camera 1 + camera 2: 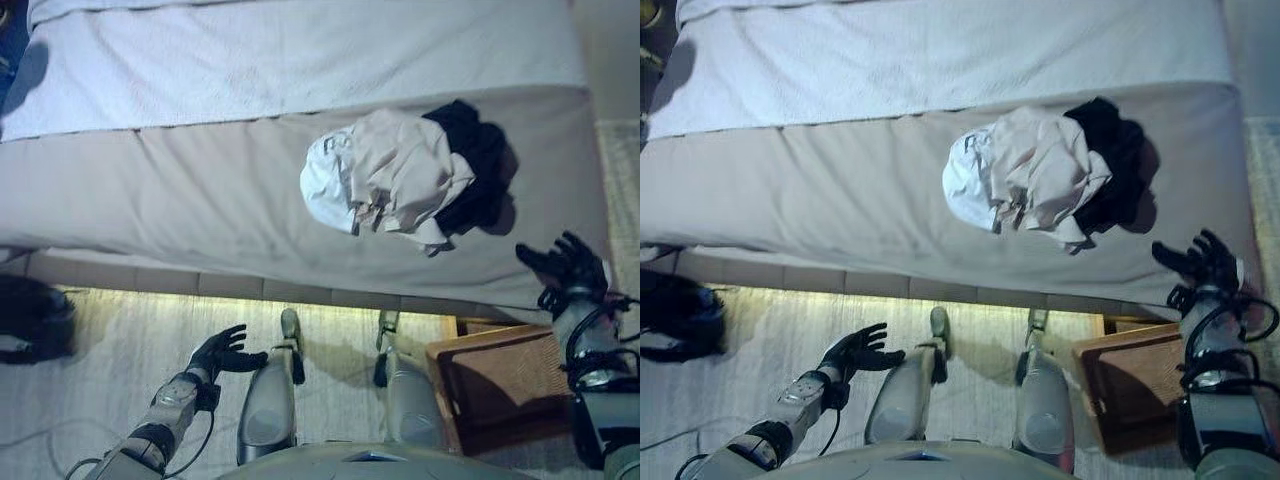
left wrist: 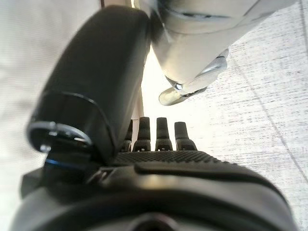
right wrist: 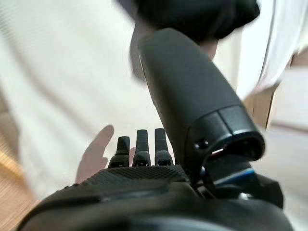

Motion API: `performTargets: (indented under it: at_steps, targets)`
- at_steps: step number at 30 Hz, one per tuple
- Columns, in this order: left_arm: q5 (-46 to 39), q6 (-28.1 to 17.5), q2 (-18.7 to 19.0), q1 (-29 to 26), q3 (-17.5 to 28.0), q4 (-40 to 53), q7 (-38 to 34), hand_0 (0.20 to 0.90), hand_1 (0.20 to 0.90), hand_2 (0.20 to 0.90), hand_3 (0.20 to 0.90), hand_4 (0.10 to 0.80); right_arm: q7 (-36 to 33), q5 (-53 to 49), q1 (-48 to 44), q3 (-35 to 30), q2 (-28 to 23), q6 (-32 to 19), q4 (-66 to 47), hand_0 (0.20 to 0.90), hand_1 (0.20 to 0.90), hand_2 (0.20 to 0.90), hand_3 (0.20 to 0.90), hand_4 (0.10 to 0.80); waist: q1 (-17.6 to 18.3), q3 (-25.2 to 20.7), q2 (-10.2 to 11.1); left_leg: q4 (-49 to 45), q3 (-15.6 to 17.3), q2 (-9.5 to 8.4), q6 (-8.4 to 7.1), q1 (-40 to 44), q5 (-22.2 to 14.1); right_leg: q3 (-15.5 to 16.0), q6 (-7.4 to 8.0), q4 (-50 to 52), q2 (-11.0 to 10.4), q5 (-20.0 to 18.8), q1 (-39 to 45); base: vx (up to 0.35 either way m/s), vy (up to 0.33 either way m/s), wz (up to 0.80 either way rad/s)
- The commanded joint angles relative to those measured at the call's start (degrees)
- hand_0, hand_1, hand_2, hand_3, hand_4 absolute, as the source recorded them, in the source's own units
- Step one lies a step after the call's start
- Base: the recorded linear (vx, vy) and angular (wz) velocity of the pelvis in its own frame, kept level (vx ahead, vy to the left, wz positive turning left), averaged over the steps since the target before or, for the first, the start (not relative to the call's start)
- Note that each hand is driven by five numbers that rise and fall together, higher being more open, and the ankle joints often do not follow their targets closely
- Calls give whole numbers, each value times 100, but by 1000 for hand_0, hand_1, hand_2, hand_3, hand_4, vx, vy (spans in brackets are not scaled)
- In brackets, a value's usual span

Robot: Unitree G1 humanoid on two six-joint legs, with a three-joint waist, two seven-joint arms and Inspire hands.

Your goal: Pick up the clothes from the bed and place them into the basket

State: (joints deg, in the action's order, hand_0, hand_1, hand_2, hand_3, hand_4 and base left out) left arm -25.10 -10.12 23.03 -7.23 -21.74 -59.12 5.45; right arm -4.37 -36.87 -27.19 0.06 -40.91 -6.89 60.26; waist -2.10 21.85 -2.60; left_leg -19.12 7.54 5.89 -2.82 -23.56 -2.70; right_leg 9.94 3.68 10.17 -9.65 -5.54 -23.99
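Clothes (image 1: 405,180) sit in one crumpled heap on the bed (image 1: 200,190), and you can take that heap as your landmark. You see three pieces in it: a white piece (image 1: 325,185) on the side nearest the robot's left, a beige piece (image 1: 405,175) draped over the middle, and a black piece (image 1: 475,160) bunched against the far right side, partly tucked under the beige one. The heap lies on the grey cover, just short of the paler blanket (image 1: 300,50) that spans the bed beyond it.

Your right hand (image 1: 565,262) hangs to the right of the heap and nearer the robot, over the bed's near edge, apart from the black piece and touching no cloth. Its fingers are spread and fairly straight, holding nothing; the right wrist view shows them extended over plain bedcover.

Your left hand (image 1: 222,352) is well away from the heap, down over the pale floor (image 1: 130,340) below the bed's near side. Its fingers are also loose and spread, with nothing in them; the left wrist view shows them reaching out above the floor.

The basket (image 1: 500,385), a brown woven one, stands on the floor nearer the robot than the heap, almost directly below your right hand. You cannot tell what its shadowed inside holds.

A dark object (image 1: 35,320) sits on the floor far to the left of the heap, beside the bed's edge.
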Motion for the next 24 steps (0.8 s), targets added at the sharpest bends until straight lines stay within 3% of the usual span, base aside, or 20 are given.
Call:
performTargets:
  at_steps: [1, 4, 8, 9, 17, 20, 24]
  targets:
    - [-83, -80, 136, 387, -162, -25, -100, 900, 900, 900, 900, 800, 160, 162, -131, 282, -728, -97, -308, 900, 900, 900, 900, 800, -46, -219, 164, -384, -69, -491, 220, -615, 177, 308, -94, 844, 57, 353, -299, -47, 23, 4]
    - [-199, -158, 172, 425, -116, 88, -70, 900, 900, 900, 900, 800, 343, 387, -594, 554, -1011, -98, -359, 900, 900, 900, 900, 800, -99, -167, 123, -615, -122, -486, 238, -943, 167, 275, -141, 1161, 11, 413, -671, -33, 30, 4]
    - [-269, -120, 237, 466, -58, 194, -8, 900, 900, 900, 900, 800, 24, 1054, -1062, 893, -1226, 235, -375, 900, 900, 900, 900, 800, -156, -136, 64, -905, -174, -430, 249, -1228, 129, 237, -196, 1565, -37, 536, -998, 30, 4, 1]
    - [-301, -131, 253, 488, -55, 188, -4, 900, 900, 900, 900, 800, -50, 1213, -1150, 966, -1271, 361, -328, 900, 900, 900, 900, 800, -182, -145, 41, -1044, -232, -400, 196, -1225, -75, 173, -143, 1725, -20, 730, -1004, 125, 18, 1]
    - [-485, -176, 387, 507, -64, 430, -197, 900, 900, 900, 900, 800, -609, 2204, -1924, 1558, -1471, 757, 313, 900, 900, 900, 900, 800, -307, -45, -147, -1305, -319, -349, 207, -1564, -19, 170, -188, 2027, -108, 764, -1307, 29, 4, 1]
    - [-600, -307, 435, 512, -34, 622, -455, 900, 900, 900, 900, 800, -816, 2477, -2337, 1797, -1539, 1124, 552, 900, 900, 900, 900, 800, -359, -16, -238, -1495, -362, -343, 227, -1802, -20, 131, -220, 2209, -141, 777, -1535, 0, 0, 0]
    - [-697, -326, 551, 436, 18, 1035, -604, 900, 900, 900, 900, 800, -865, 2311, -2668, 1959, -1524, 994, 848, 900, 900, 900, 900, 800, -447, 77, -328, -1636, -433, -363, 282, -2127, 26, 82, -264, 2399, -128, 780, -1840, -33, -53, 3]
